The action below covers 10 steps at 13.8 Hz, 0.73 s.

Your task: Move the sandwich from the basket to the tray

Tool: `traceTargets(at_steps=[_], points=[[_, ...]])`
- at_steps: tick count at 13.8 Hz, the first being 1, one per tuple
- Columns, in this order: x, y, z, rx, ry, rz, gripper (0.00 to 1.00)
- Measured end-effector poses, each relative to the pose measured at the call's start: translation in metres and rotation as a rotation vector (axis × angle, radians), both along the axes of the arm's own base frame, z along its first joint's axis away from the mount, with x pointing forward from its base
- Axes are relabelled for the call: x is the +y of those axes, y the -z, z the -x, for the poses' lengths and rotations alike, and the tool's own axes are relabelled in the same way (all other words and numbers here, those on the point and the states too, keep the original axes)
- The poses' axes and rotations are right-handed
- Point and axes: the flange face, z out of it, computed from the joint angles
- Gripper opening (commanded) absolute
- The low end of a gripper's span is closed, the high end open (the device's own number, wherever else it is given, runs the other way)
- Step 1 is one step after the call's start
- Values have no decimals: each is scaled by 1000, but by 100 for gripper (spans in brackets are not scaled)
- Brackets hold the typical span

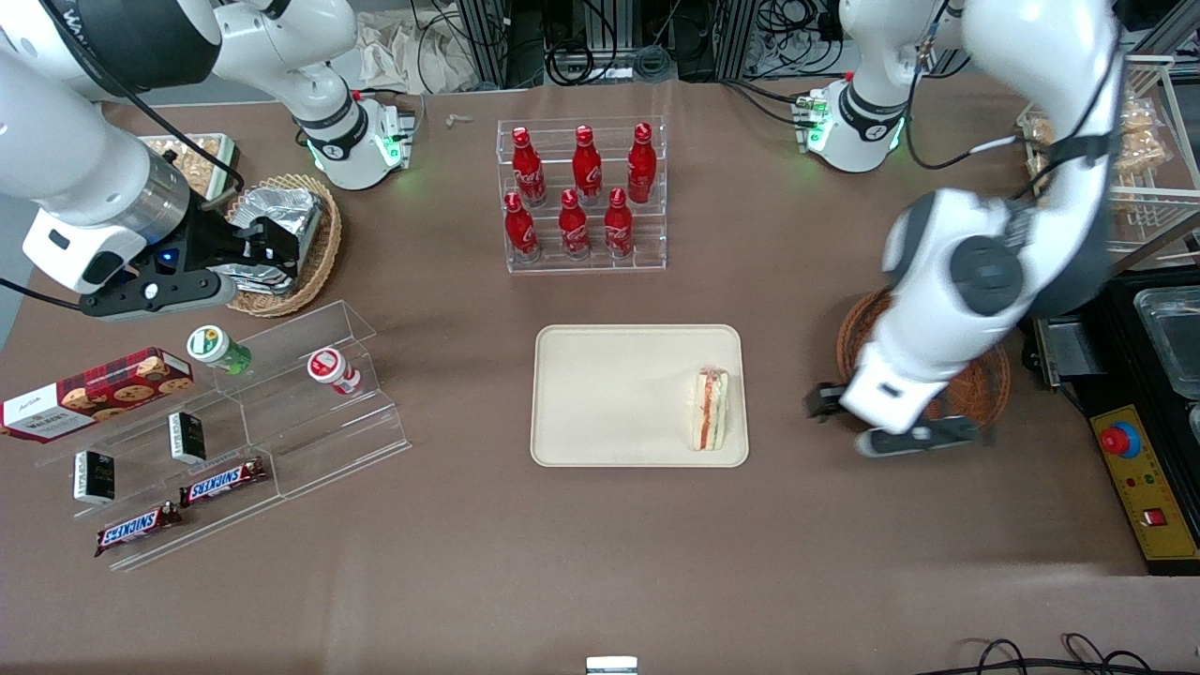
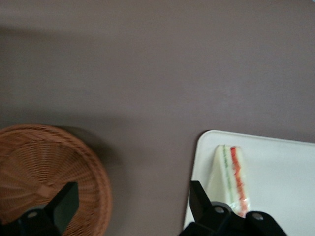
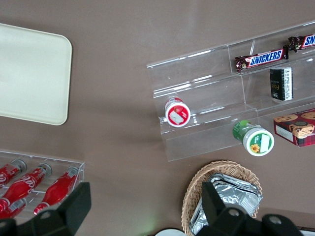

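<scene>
Presently listed, nearest first: sandwich (image 1: 710,409) lying on the tray (image 1: 600,441) at its rim toward the working arm; gripper (image 1: 848,422) hovering between tray and basket (image 2: 44,167), fingers spread wide, holding nothing; placement judged complete, next move likely only a clear withdrawal.

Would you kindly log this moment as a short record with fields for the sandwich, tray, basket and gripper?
sandwich: lying on the tray, close to the tray edge nearest the basket
tray: flat on the table, holds only the sandwich
basket: on the table beside the tray, the part in view is empty
gripper: open, holding nothing, above the table between basket and tray
</scene>
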Motion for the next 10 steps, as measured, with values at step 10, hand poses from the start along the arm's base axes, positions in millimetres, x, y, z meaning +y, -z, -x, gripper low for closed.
traceTargets(at_steps=[10], points=[[126,-90,43,56,324,-5,100]])
